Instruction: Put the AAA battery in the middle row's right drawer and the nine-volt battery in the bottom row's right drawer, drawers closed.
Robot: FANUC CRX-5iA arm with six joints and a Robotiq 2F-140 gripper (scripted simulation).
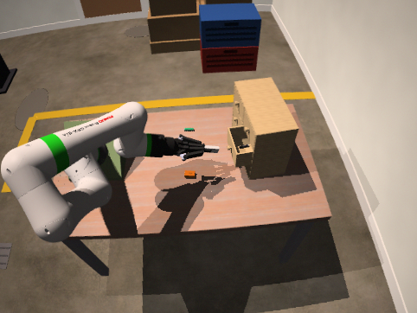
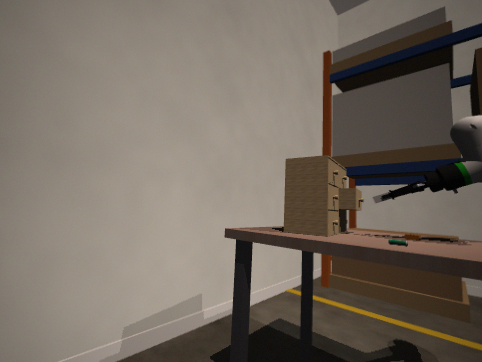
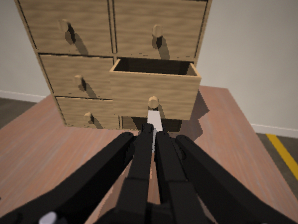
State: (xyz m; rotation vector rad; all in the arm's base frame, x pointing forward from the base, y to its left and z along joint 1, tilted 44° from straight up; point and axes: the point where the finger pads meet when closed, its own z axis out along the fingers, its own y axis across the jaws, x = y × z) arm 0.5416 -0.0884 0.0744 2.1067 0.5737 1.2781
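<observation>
- Wooden table (image 1: pixel 259 207) is carrying both likely task pieces: a slim green piece, probably the AAA battery (image 1: pixel 189 129), is lying behind the arm's reach line, and a blocky orange piece, probably the nine-volt battery (image 1: pixel 189 174), is sitting in the arm's shadow on the near side.
- Neither battery is touching the gripper (image 1: pixel 213 149); both are lying below and behind its tips.
- Fingers are pressing together on nothing, forming one narrow point.
- That point is aiming along its long axis straight at the knob (image 3: pixel 153 102) of the middle-row right drawer (image 3: pixel 155 90), which is standing partly pulled out and is near the tips but apart from them.
- What is lying inside that drawer is too dark to tell.
- Around it, the chest (image 1: pixel 268 117) is standing upright, its other drawers looking flush.
</observation>
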